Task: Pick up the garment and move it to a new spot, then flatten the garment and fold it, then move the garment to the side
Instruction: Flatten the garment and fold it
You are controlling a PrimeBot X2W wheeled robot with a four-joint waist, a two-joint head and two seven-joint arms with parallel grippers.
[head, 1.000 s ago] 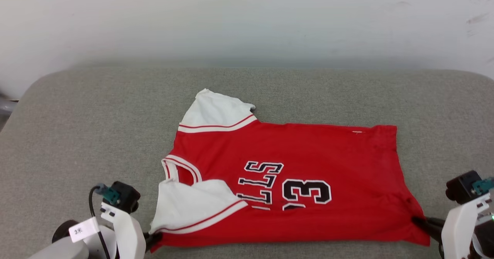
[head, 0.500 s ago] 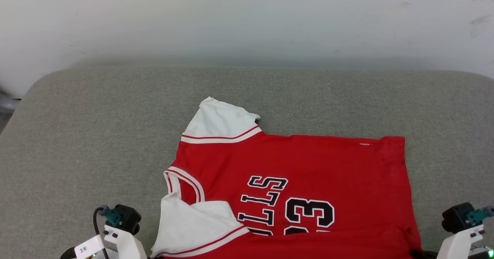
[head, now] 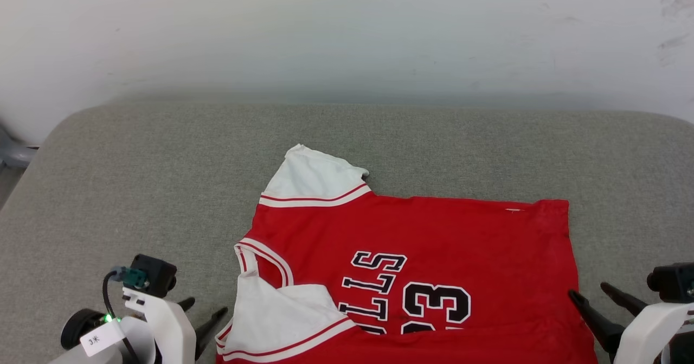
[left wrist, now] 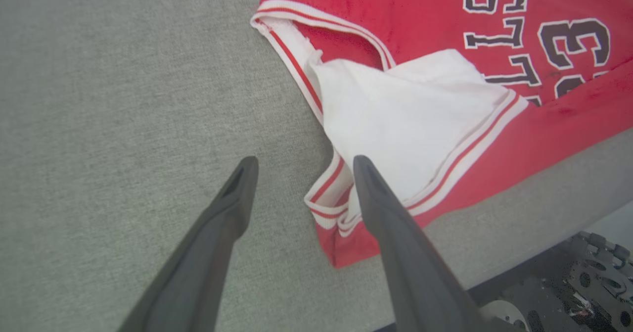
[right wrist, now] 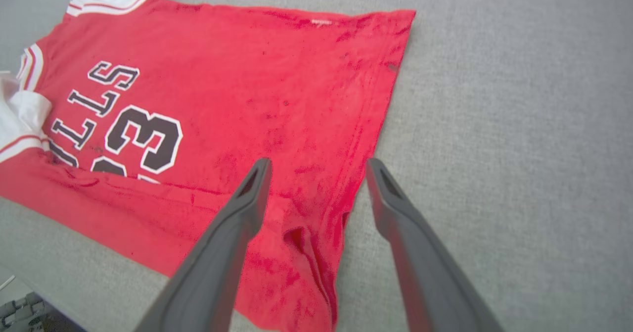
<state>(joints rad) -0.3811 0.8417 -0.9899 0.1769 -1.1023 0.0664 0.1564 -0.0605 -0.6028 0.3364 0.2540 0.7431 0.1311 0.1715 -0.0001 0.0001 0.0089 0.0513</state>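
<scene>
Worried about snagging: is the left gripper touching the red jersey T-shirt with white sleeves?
No. Left wrist view: one finger of the open left gripper overlaps the T-shirt's sleeve trim but is clear of it, height above it unclear.

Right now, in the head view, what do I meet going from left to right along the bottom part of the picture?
Left gripper → white sleeve of the garment → black number 23 → right gripper.

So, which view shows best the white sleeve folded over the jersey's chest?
The left wrist view: the folded sleeve lies large and close. The head view has it smaller; the right wrist view catches a sliver.
</scene>
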